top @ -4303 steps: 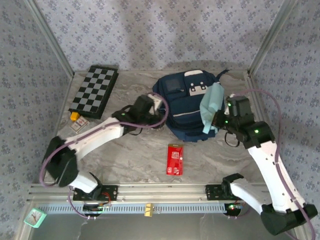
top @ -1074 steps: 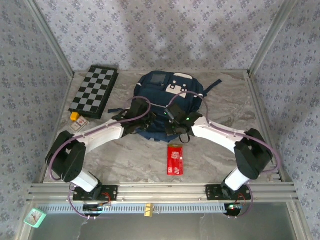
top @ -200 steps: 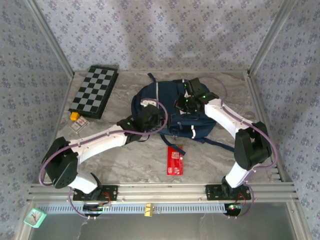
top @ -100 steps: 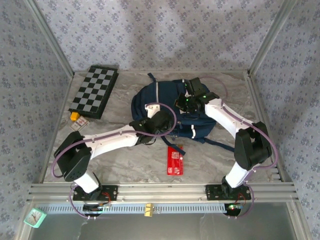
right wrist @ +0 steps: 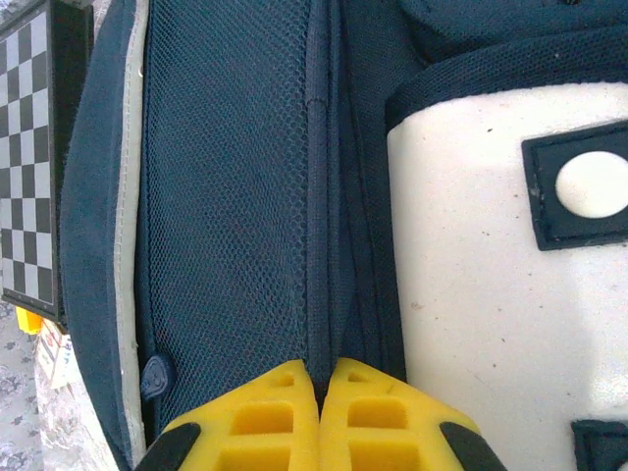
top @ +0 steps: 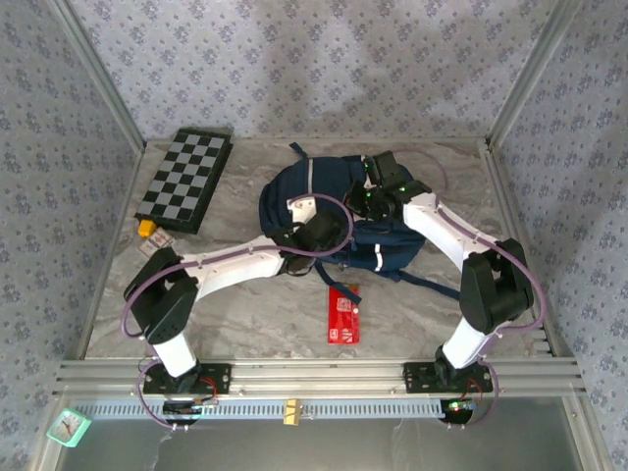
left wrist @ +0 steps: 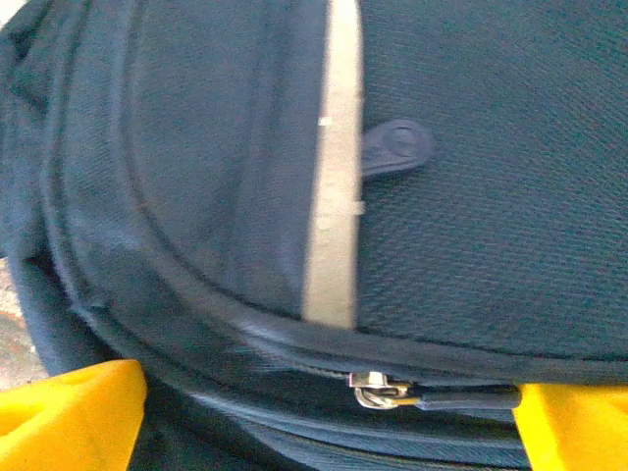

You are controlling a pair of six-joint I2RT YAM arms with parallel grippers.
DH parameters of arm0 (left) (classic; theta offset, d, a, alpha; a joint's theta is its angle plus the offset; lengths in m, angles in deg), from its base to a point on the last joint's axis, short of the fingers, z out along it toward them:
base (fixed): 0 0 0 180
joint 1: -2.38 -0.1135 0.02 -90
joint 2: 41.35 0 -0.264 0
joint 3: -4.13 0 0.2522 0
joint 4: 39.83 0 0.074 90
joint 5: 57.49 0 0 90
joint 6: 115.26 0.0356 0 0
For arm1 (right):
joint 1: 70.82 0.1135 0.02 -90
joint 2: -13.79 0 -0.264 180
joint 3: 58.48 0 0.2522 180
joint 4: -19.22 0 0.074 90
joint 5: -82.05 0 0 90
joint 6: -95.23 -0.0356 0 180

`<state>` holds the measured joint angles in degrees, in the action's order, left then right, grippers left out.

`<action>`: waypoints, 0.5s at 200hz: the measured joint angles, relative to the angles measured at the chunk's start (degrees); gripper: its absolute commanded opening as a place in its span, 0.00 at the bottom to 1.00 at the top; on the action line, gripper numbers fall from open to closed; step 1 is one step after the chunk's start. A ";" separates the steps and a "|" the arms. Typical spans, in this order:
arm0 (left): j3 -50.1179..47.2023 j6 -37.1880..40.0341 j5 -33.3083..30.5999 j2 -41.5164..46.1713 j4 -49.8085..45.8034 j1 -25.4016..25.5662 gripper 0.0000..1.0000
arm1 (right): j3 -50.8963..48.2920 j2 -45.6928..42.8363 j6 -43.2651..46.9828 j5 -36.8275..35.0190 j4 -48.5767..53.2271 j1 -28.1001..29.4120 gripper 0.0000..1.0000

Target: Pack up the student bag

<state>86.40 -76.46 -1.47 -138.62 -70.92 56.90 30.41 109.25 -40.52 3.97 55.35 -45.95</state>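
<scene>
The student bag (top: pixel 339 211) lies slumped at the far middle of the marbled table (top: pixel 245 314), a soft navy heap with loose dark straps trailing toward its near right. Up close its cloth is a coarse weave, with open mesh panels, a pale grey strip (left wrist: pixel 334 157) and a smooth white patch (right wrist: pixel 491 294) carrying dark square-framed eyelets. A metal zipper slider (left wrist: pixel 378 392) sits on a curved seam.

The left gripper (left wrist: pixel 324 417) is spread wide, its yellow pads at the frame's lower corners on either side of that slider, gripping nothing that can be seen. The left wrist picture is blurred. The right gripper (right wrist: pixel 319 392) is pressed nearly closed, and a raised seam of the bag runs into the slit between its fingers. How much cloth it pinches is hidden.

The left arm bends low across the table from the near left. The right arm doubles back from the near right, its wrist over the bag's far side. A flat chessboard (top: pixel 184 180) lies far left, and a red packet (top: pixel 342 314) lies near the bag.
</scene>
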 measured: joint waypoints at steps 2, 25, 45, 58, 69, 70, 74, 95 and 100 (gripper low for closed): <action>-0.37 -0.28 0.02 0.35 0.17 -0.13 0.86 | 0.00 0.00 0.00 0.04 -0.07 0.00 0.00; -4.59 -0.94 -0.39 4.70 0.63 -0.61 0.76 | 0.00 0.07 -0.17 0.55 -0.33 0.00 0.00; -6.40 -1.27 -0.57 7.89 0.31 -1.22 0.67 | 0.00 0.22 -0.17 0.81 -0.35 0.00 0.00; -6.93 -0.42 -0.33 9.42 0.37 -1.70 0.63 | 0.00 0.22 -0.17 0.94 -0.35 -0.04 0.00; -7.23 0.81 0.20 10.27 0.59 -2.08 0.61 | 0.00 0.22 -0.15 0.98 -0.35 -0.11 0.00; -7.26 0.87 0.31 10.32 0.61 -2.10 0.61 | 0.00 0.22 -0.15 0.98 -0.35 -0.13 0.00; -7.41 1.75 0.68 10.58 0.70 -2.29 0.60 | 0.00 0.22 -0.15 0.98 -0.35 -0.15 0.00; -7.93 4.85 4.11 11.65 0.79 -3.21 0.60 | 0.00 0.22 -0.15 0.98 -0.35 -0.15 0.00; -7.93 5.38 5.03 11.82 0.76 -3.41 0.61 | 0.00 0.22 -0.15 0.98 -0.35 -0.15 0.00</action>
<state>78.46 -71.08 3.56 -126.80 -70.15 53.49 30.41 109.47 -40.68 4.95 55.00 -46.11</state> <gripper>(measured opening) 0.602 0.053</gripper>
